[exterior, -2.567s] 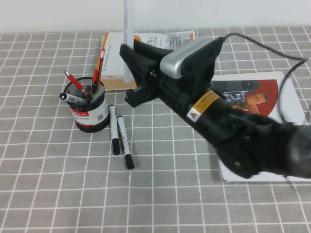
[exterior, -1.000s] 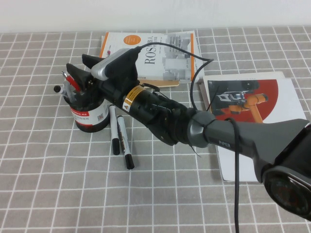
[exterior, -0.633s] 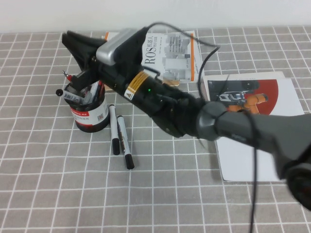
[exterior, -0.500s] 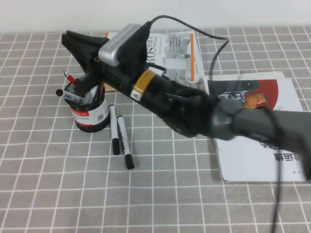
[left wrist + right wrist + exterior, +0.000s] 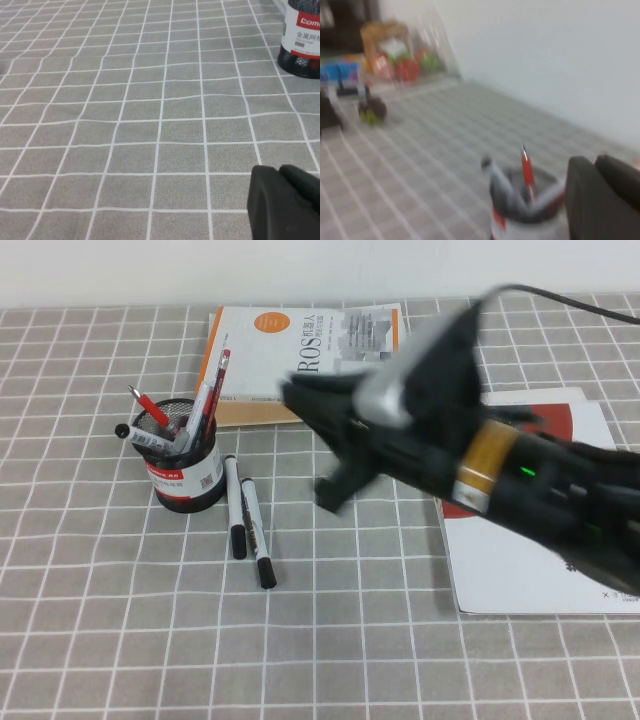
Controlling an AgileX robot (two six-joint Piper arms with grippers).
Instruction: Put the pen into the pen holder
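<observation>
My right gripper (image 5: 306, 445) hangs above the middle of the grey checked table (image 5: 120, 620), motion-blurred, with its jaws spread wide and nothing between them. The pen holder (image 5: 188, 480) stands at about 9 o'clock from that gripper, well apart from it, upright on the table. The pen (image 5: 204, 405) is inside the holder, its white barrel leaning out over the rim toward 1 o'clock. It stands just beside a red pen (image 5: 218, 372) that leans the same way. A second red pen (image 5: 148, 406) and a dark-tipped grey marker (image 5: 140, 434) also sit in the cup, tilting toward 10 o'clock. At 4 o'clock from the holder two white markers with black caps (image 5: 250, 530) lie side by side on the table, close to the cup's base. An orange and white book (image 5: 290, 335) lies at 1 o'clock from the holder, and a red and white booklet (image 5: 530, 580) lies under my right arm. My left gripper (image 5: 284, 202) shows only as a dark tip low over bare table, with the holder well apart from it; I cannot tell its state.
</observation>
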